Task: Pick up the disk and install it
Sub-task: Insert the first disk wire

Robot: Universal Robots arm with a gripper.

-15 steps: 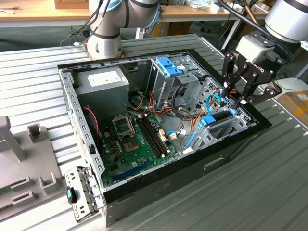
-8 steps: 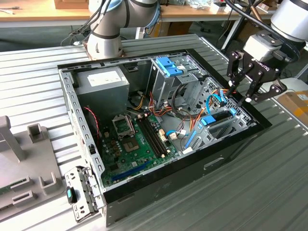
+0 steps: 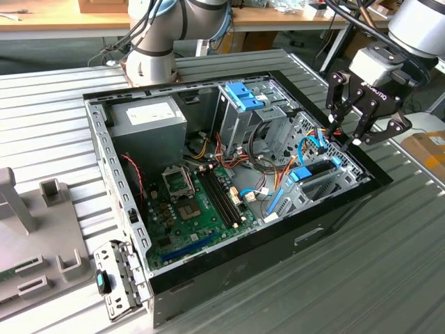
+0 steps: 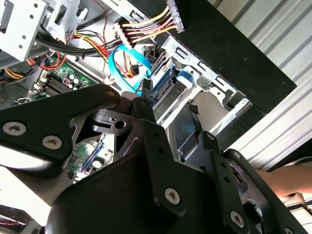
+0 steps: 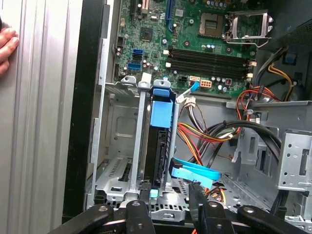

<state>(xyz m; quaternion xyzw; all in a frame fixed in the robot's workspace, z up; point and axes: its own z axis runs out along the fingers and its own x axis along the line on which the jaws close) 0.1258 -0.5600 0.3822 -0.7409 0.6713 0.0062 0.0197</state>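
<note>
Gripper (image 5: 169, 191), jaws spread and empty, hovers at the exterior view's right directly over one end of the disk (image 5: 158, 146), which stands on edge, long axis running toward the motherboard (image 5: 195, 44).

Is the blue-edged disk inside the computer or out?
In: the disk stands on edge inside the metal drive cage, between its rails.

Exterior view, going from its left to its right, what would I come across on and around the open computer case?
Grey fixture → power supply → drive cage with blue tabs → disk standing in its bay → gripper.
</note>
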